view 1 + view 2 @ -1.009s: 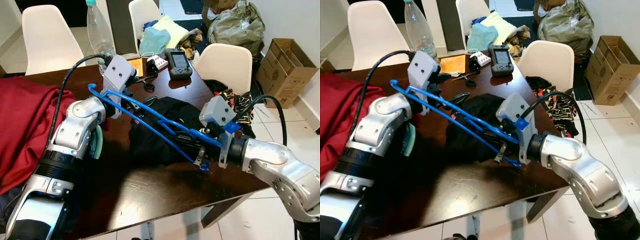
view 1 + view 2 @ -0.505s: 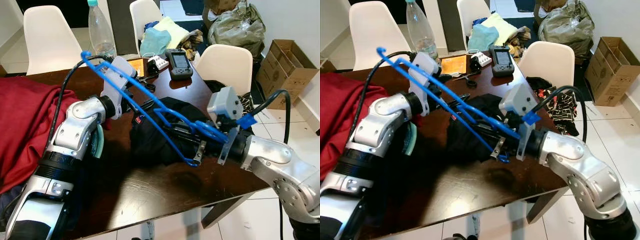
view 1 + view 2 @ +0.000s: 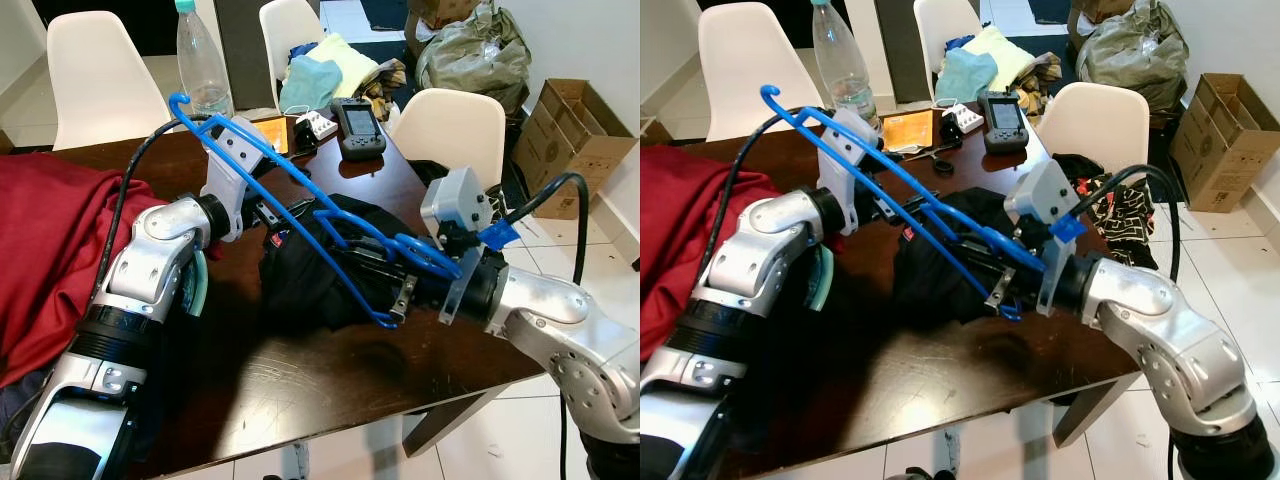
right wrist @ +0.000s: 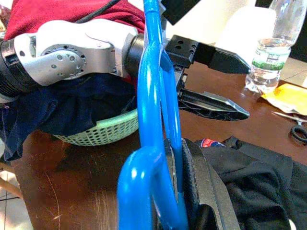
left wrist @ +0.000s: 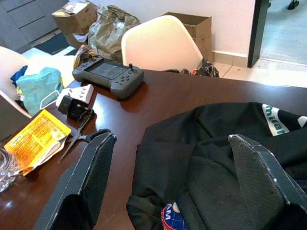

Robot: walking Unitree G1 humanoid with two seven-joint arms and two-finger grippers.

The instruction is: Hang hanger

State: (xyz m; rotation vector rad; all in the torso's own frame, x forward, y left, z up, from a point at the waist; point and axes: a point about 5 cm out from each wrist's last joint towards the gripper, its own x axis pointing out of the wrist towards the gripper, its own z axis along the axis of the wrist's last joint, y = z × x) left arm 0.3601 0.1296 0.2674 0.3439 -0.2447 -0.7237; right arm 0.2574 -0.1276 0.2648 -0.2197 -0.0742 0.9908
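Gripping hanger (image 3: 300,205): right pincer (image 3: 405,290).

Silver jointed arms, black cables, black-fingered left claw (image 5: 168,187).

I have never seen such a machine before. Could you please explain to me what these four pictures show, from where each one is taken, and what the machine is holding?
This is a humanoid robot with two silver arms, each ending in two long black fingers. The two wide pictures come from cameras in its head, looking down at a dark wooden table. The other two come from cameras on its wrists, looking along the fingers.

The right gripper is shut on a blue hanger, which slants up across the left arm. The right wrist view shows the blue plastic pressed against a finger. The left gripper is open and hovers over a black garment.

Also on the table: red cloth, a green basket, a water bottle, scissors, an orange packet and a grey handheld device.
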